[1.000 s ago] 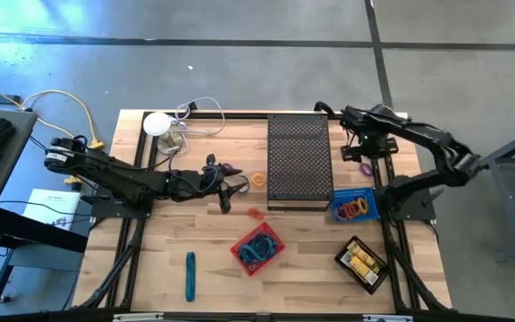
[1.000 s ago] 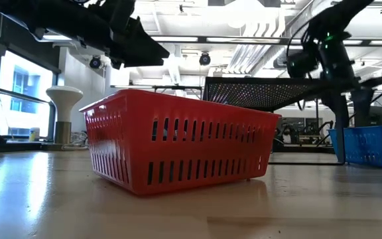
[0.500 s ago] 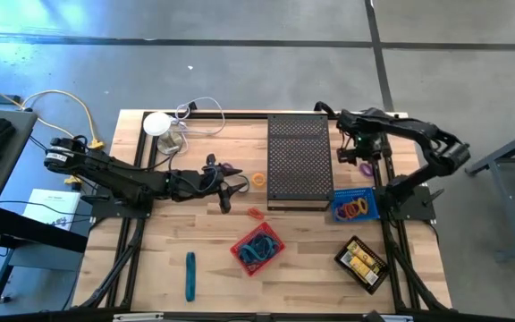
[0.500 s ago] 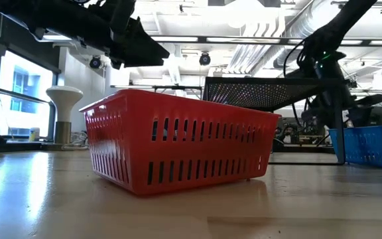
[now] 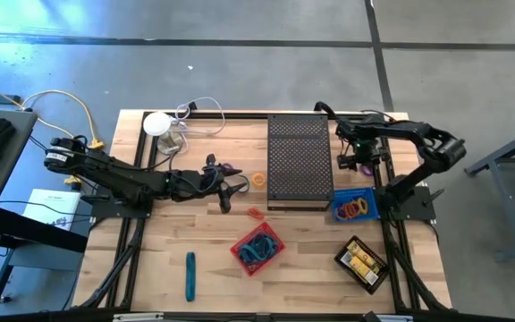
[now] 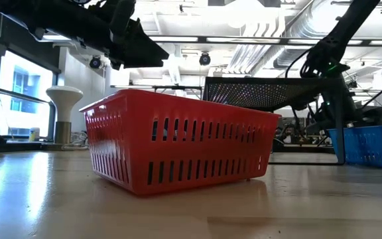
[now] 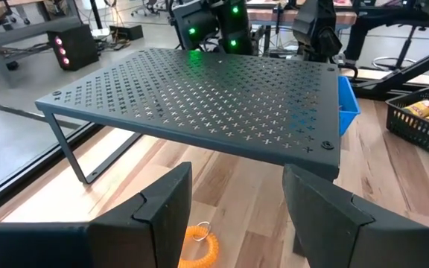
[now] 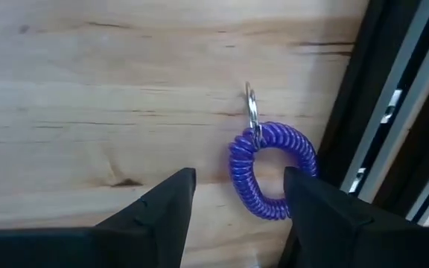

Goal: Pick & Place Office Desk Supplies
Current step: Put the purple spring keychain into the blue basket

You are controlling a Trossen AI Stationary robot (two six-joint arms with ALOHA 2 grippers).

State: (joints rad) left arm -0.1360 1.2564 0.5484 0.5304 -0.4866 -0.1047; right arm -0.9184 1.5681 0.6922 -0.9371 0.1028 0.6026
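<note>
Wooden planks of the counter [image 5: 195,228] carry a black perforated tray [image 5: 299,161] at the middle, with a blue basket [image 5: 354,205] of coiled loops just past its near right corner. The right gripper [image 8: 237,216] hangs over the far right part of the counter, fingers apart and empty, above a purple coiled loop [image 8: 271,179] that lies flat beside the black frame rail [image 8: 393,112]. To grasp it well, I judge the fingers should shift toward the rail until they straddle the coil, then descend straight. The left gripper [image 7: 233,216] waits near an orange coil [image 7: 197,246], fingers apart.
</note>
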